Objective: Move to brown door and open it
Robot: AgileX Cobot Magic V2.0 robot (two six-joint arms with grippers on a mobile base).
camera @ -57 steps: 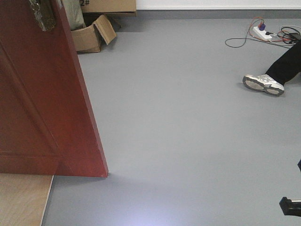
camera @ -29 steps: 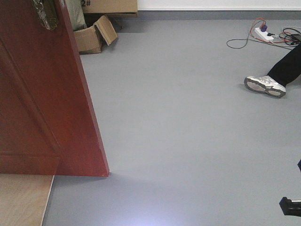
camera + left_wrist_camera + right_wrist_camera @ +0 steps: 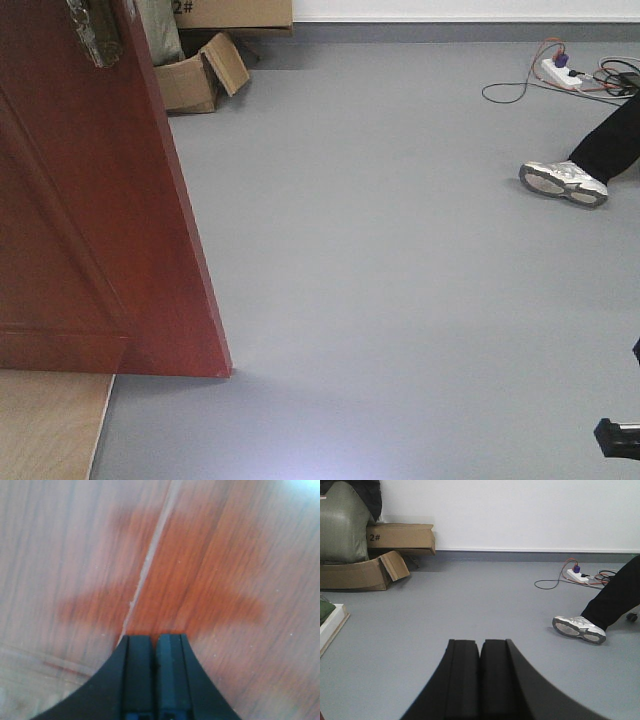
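Note:
The brown door (image 3: 90, 220) fills the left of the front view, its free edge slanting down to the grey floor. A tarnished brass handle plate (image 3: 95, 30) shows at its top. In the left wrist view the door's glossy reddish wood (image 3: 210, 555) fills the frame. My left gripper (image 3: 155, 639) is shut, with its tips right at the door surface beside a pale panel line. My right gripper (image 3: 480, 642) is shut on nothing and points over the open grey floor, away from the door.
Tan cardboard boxes (image 3: 195, 80) and a green sack (image 3: 342, 525) sit by the far wall behind the door. A person's leg and white shoe (image 3: 563, 183) lie on the floor at right, near a power strip (image 3: 558, 70) with cables. Pale wood (image 3: 45, 425) lies under the door.
The whole front view has shifted a few pixels to the right since a second ago. The door's lower corner, the boxes and the shoe moved with it. Both grippers look unchanged.

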